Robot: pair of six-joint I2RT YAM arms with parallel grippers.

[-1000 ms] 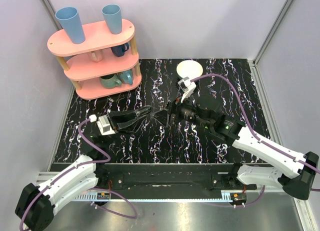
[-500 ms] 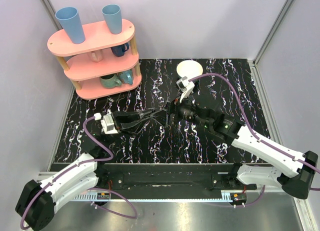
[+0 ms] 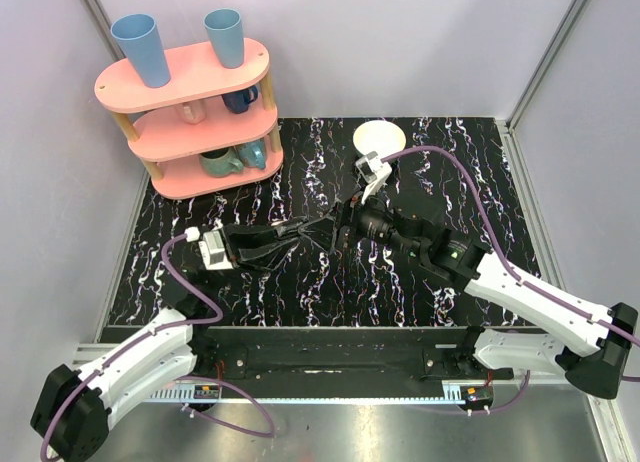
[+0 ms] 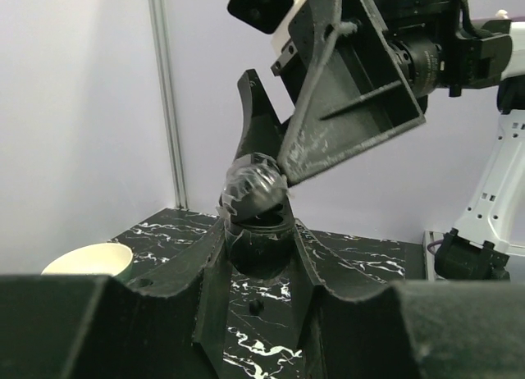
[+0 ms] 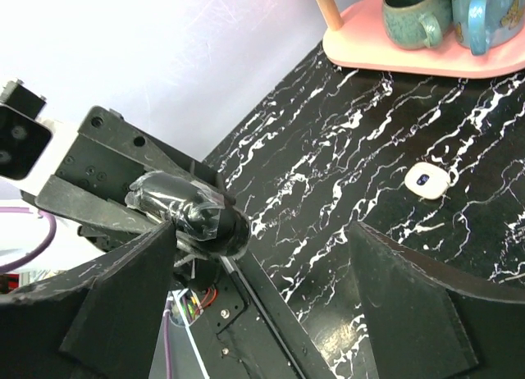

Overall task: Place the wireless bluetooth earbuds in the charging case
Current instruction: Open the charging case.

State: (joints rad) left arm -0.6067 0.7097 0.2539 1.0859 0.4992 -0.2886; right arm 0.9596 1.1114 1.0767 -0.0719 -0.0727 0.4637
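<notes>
My left gripper (image 3: pixel 318 225) (image 4: pixel 258 235) is shut on a small black object (image 4: pixel 256 205) wrapped in clear film, held above the table's middle. My right gripper (image 3: pixel 340 222) (image 5: pixel 262 239) is open and faces it tip to tip. In the left wrist view one right finger (image 4: pixel 344 108) rests against the object's wrapped top. In the right wrist view the object (image 5: pixel 193 208) sits by my left finger. The cream charging case (image 5: pixel 428 180) with its dark centre lies alone on the marble table (image 5: pixel 328 125), toward the pink shelf. The earbuds are out of view.
A white bowl (image 3: pixel 380 138) (image 4: pixel 86 260) sits at the back of the table. A pink three-tier shelf (image 3: pixel 190 112) with blue cups and mugs (image 5: pixel 414 14) stands at the back left. Grey walls close in the sides and back.
My left gripper has carried the black object a little to the right, up to the right gripper's tips. The right jaws have spread slightly wider.
</notes>
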